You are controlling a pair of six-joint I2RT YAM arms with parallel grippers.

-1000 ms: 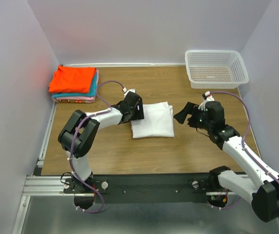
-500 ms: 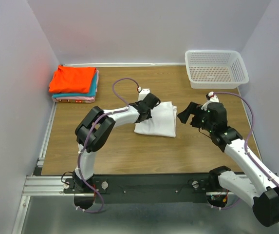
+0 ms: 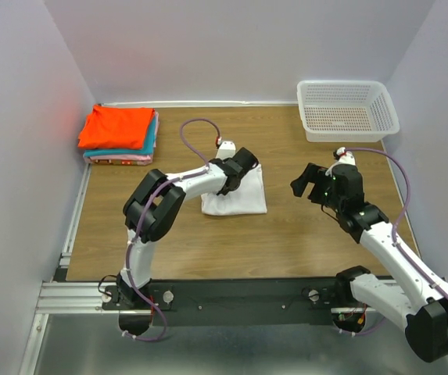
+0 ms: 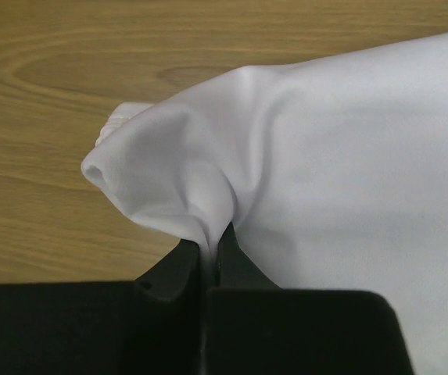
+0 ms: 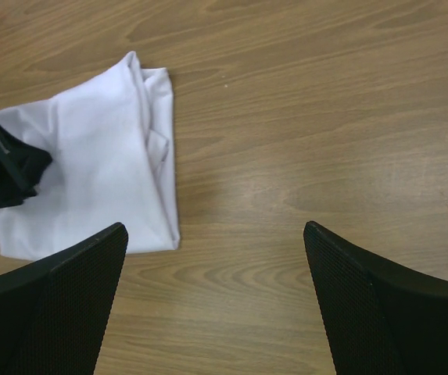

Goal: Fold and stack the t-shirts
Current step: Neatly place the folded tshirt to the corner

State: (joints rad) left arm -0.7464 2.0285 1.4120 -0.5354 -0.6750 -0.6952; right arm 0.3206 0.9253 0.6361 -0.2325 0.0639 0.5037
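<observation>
White t-shirt [image 3: 243, 199] dragged leftward, now narrower, left jaws clamped on its fold, right jaws spread wide

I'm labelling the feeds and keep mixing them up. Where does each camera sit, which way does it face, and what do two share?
Top external: above and behind the arms, looking down on the table, left gripper, right gripper, stack and basket.
Left wrist: on the left arm, facing along its shut fingers at the pinched white shirt.
Right wrist: on the right arm, facing down between its open fingers at table and shirt.
Shared: top and right wrist both show the left gripper on the white shirt.
</observation>
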